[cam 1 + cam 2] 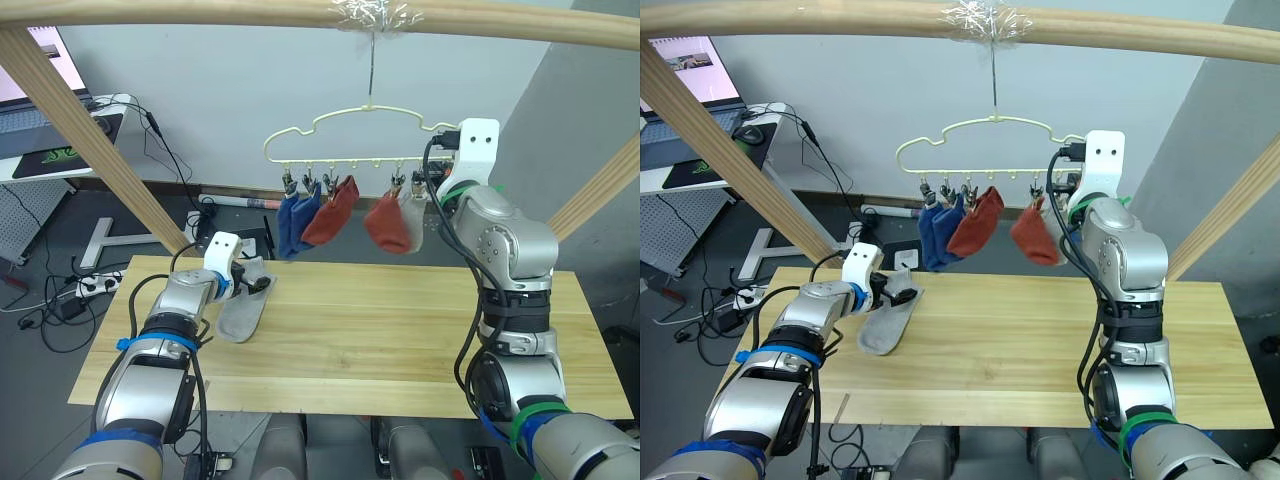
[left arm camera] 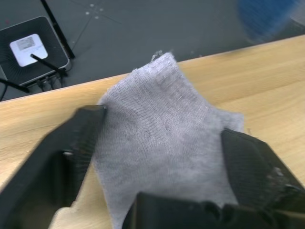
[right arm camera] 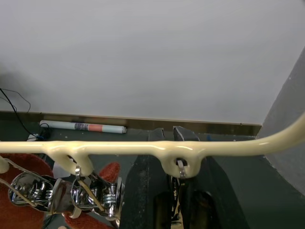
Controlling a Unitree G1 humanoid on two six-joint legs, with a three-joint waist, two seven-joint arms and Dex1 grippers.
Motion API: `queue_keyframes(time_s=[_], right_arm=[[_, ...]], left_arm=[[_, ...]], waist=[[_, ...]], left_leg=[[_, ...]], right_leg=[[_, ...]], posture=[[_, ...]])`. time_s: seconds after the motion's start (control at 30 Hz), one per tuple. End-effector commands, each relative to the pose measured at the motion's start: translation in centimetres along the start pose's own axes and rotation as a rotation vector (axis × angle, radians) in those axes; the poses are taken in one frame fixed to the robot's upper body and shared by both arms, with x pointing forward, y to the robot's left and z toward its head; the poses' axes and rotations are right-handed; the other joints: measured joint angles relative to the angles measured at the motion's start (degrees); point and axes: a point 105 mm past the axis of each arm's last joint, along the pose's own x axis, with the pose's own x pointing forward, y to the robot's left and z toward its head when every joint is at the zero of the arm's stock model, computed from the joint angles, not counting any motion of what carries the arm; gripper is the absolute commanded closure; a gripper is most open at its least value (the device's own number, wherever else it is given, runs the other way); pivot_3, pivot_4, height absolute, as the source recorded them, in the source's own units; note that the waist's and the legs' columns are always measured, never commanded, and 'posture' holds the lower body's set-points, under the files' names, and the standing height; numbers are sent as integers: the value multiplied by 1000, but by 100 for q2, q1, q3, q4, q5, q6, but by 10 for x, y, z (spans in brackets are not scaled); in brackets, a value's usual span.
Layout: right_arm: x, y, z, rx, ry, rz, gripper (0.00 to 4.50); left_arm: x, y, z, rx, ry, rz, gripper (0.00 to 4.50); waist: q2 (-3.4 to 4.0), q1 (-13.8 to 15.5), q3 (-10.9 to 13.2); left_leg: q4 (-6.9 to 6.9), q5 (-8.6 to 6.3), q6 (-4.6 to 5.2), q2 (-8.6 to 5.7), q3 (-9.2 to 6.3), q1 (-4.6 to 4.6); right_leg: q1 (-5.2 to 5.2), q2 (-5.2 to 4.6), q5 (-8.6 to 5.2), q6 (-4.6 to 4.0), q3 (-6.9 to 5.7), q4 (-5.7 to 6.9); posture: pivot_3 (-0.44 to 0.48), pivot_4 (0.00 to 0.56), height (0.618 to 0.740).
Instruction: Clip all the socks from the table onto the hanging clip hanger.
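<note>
A: Socks, how many, and where?

B: Six. Two blue [image 1: 296, 222], two red [image 1: 331, 211] and one grey [image 1: 414, 222] hang from the clips of the hanger [image 1: 345, 128]. One more grey sock [image 1: 246, 301] lies flat on the tabletop [image 1: 400, 330], near its far left edge.

A: And the left gripper [image 2: 157, 138]?

B: Down on that loose sock, fingers [image 2: 71, 152] spread wide to either side of the cloth, not closed on it.

A: The right gripper [image 3: 172, 140]?

B: Up at the hanger's right end, fingers nearly together behind the wire at the last clip; whether they grip anything I cannot tell.

A: Anything around?

B: A wooden beam [image 1: 200, 12] carries the hook, slanted posts [image 1: 90, 140] at each side. Cables, a power strip [image 1: 92, 285] and a small box [image 2: 28, 47] lie on the floor behind.
</note>
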Motion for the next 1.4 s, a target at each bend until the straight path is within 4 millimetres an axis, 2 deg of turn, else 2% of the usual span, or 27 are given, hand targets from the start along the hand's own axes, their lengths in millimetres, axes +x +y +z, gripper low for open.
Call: queue_keyframes(time_s=[0.03,0.17,0.3,0.4,0.47,0.53,0.6,0.8,1.03,1.27,1.4], right_arm=[[-7,0,19,2,-72,-2,4500],[-7,0,18,3,-71,-2,4500],[-7,0,17,5,-68,-2,4500],[-7,2,17,12,-64,3,4500],[-7,3,16,16,-63,5,4500],[-7,6,16,29,-57,18,4500],[-7,9,16,41,-53,29,4500],[-8,12,19,49,-44,39,4500],[-11,15,24,71,-23,42,4500],[-12,16,28,97,-8,37,4500],[-14,15,29,103,-2,32,4500]], left_arm=[[3,-9,-32,-14,108,-27,1414],[2,-11,-31,-12,101,-37,2648],[3,-15,-30,-9,95,-51,3661],[4,-34,-19,0,48,-150,4480],[2,-46,-11,-5,7,-214,4480],[-7,-79,16,-1,-99,-372,4480],[-17,-102,34,-7,-164,-476,4480],[-42,-153,93,-7,-311,-668,4480],[-48,-190,145,60,-428,-737,4480],[-33,-215,174,104,-488,-721,4480],[-21,-223,183,121,-503,-692,4480]], waist=[[0,-4,0],[0,-16,0],[0,-20,0],[0,-26,0],[0,-22,0],[2,-25,1],[2,-23,3],[1,-41,9],[0,-100,9],[0,-107,9],[1,-113,9]], left_leg=[[0,0,0,0,0,2],[0,0,0,0,0,6],[0,0,0,0,0,6],[0,0,0,0,1,6],[-1,0,0,-1,1,5],[-2,0,0,0,1,4],[-2,0,0,0,1,0],[0,1,0,2,-11,-9],[0,0,0,-1,-9,-10],[0,0,0,-2,-8,-10],[0,0,0,-2,-7,-10]], right_leg=[[1,0,0,0,0,1],[3,0,0,0,1,2],[3,0,0,0,1,2],[3,0,0,0,2,2],[4,-1,0,0,2,1],[3,-1,0,0,2,0],[2,-2,0,-1,2,-2],[-2,2,1,-1,-7,1],[-1,1,1,-1,-5,-5],[-1,1,1,-1,-4,-6],[-2,1,0,0,-3,-7]], posture=[[117,241,740],[116,242,740],[116,242,740],[116,242,740],[116,242,740],[116,242,740],[116,242,740],[106,243,740],[92,238,740],[81,233,740],[64,231,740]])
